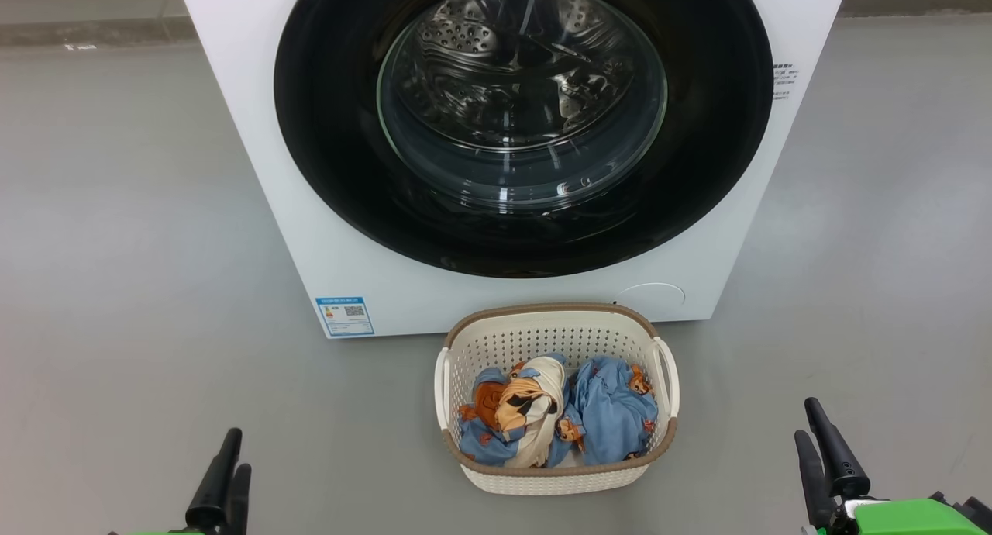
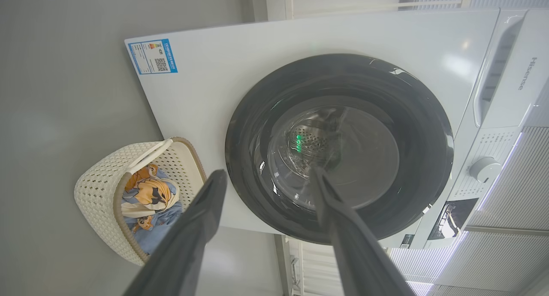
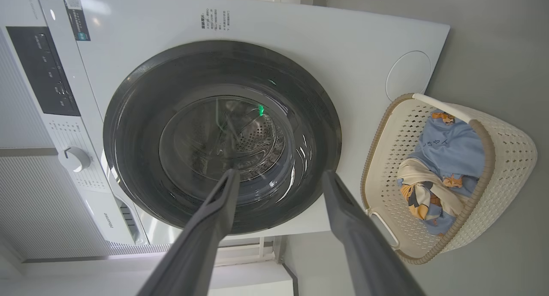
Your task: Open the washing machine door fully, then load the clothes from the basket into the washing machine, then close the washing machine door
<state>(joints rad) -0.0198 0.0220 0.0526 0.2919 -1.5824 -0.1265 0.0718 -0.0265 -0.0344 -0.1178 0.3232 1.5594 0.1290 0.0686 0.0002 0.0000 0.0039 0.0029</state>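
Observation:
The white washing machine (image 1: pixel 271 170) stands ahead with its black-rimmed glass door (image 1: pixel 523 124) flat against the front. The door (image 2: pixel 339 148) fills the middle of the left wrist view, and the door (image 3: pixel 221 135) faces the right wrist camera too. On the floor before the machine sits the cream basket (image 1: pixel 554 477), holding two bundles of light blue printed clothes (image 1: pixel 558 419). My left gripper (image 1: pixel 230 456) is low at the left, open and empty. My right gripper (image 1: pixel 814 420) is low at the right, open and empty. Both are well short of the basket and the door.
Grey floor (image 1: pixel 139 287) spreads on both sides of the machine and around the basket. A blue label sticker (image 1: pixel 346 315) and a round white flap (image 1: pixel 651 296) sit low on the machine's front. The control panel with a dial (image 2: pixel 484 169) runs along its top.

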